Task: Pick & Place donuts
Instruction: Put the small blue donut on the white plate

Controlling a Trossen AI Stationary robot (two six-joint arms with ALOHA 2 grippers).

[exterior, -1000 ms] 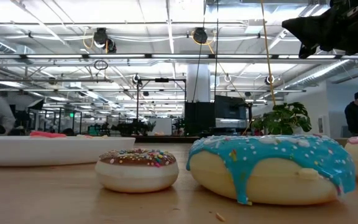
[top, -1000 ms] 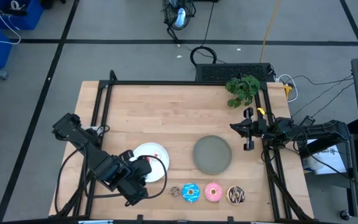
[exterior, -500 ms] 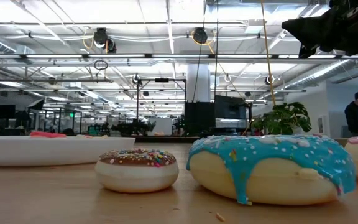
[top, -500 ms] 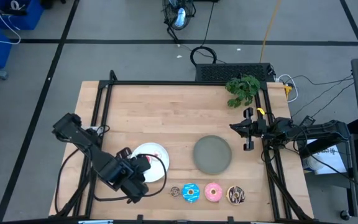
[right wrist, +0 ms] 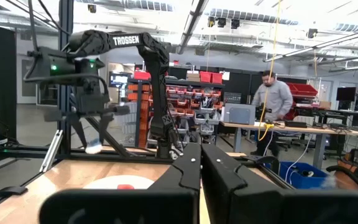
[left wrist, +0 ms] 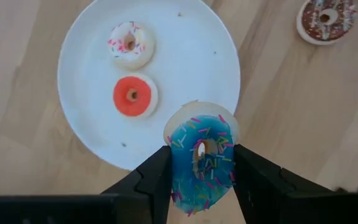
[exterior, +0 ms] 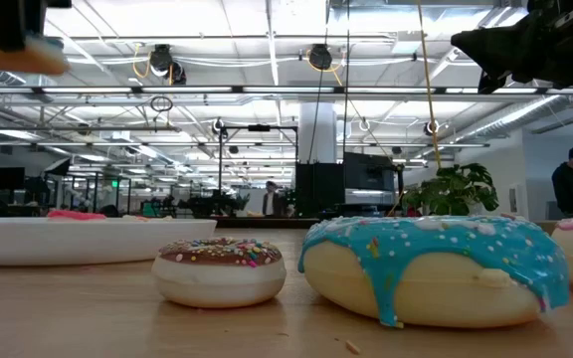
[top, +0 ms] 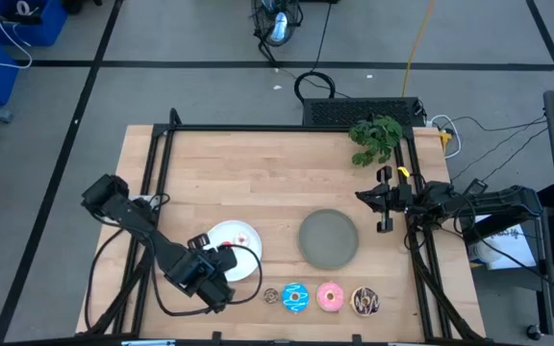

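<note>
- High view: left pincer hangs over the near rim of the white plate. Grey plate lies just beside it on the counter. Along the near edge, in a row: small brown donut, blue donut, pink donut, drizzled donut. Right pincer waits at the counter's right side, well apart from the donuts.
- Low view: left pincer is raised above the counter with the pale underside of a held donut showing. Small brown donut and blue donut rest on the counter, apart.
- Left wrist view: fingers clamp the held donut, blue with sprinkles, over the plate's rim. On the plate lie a white-pink donut and a red donut, apart.
- Right wrist view: right pincer's fingers are pressed together, holding nothing.
</note>
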